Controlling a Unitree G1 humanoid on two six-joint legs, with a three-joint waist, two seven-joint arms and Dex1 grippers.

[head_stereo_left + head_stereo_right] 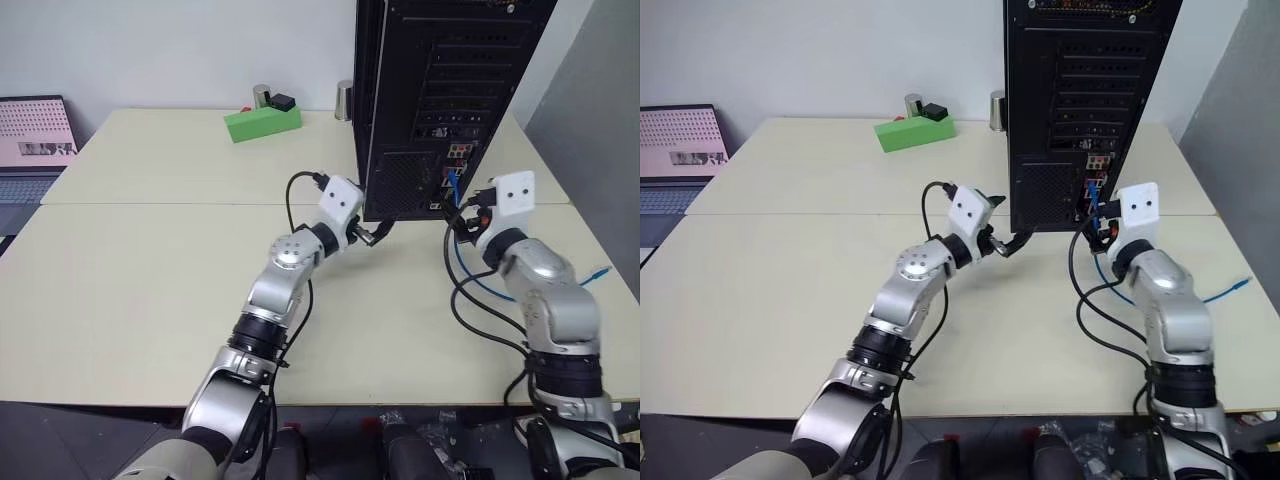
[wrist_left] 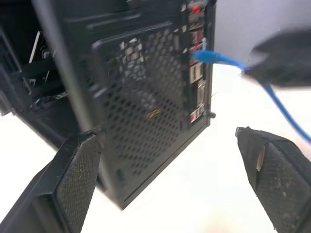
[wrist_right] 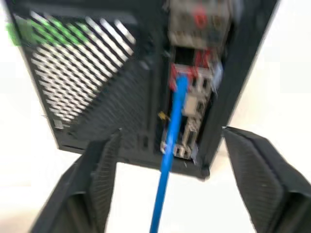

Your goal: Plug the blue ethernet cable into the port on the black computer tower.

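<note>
Item: black computer tower, upright at the table's far edge, about 1 o'clock from where I stand, rear panel facing the robot.

Item: blue ethernet cable. One end runs into the port in the connector column beside the vent grille; the cord drops to the tabletop and trails off toward 3 o'clock.

Item: right gripper, fingers spread wide either side of the cord, not touching it.

Item: left gripper, fingers wide apart, empty, facing the tower's lower corner.

Handling note: the plug looks seated, though the latch cannot be confirmed. Best practice is judged to be drawing the right hand straight back, fingers open, so nothing snags the cord and tugs the plug loose.
</note>
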